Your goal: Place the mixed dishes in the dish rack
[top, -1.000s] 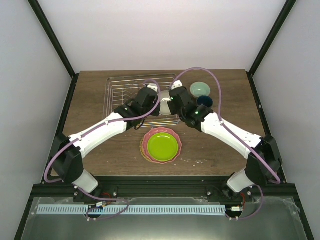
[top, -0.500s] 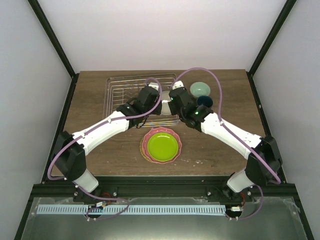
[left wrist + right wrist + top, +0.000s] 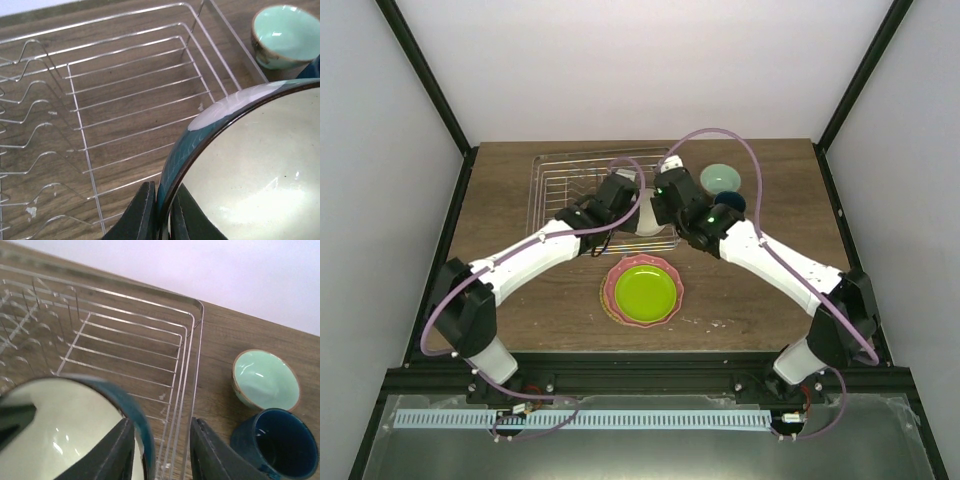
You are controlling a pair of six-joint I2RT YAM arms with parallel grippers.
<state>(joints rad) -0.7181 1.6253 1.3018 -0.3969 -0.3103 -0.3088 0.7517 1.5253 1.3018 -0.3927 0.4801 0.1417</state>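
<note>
Table: rack, pink plate, bowl, mug.

- Dish rack: thin metal wire, bright and shiny.
- Table under the rack: brown wood grain, matt.
- Cream bowl over the rack: glossy glaze.
- Pale mint bowl and dark blue mug, right of the rack: smooth, glossy.

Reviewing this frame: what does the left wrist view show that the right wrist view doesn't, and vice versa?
Only left wrist: the left pincer clamped on the cream bowl's rim. Only right wrist: the right pincer open astride that rim, and the dark blue mug's mouth. Both: the cream bowl, the pale mint bowl on the table and the dish rack's wires.
</note>
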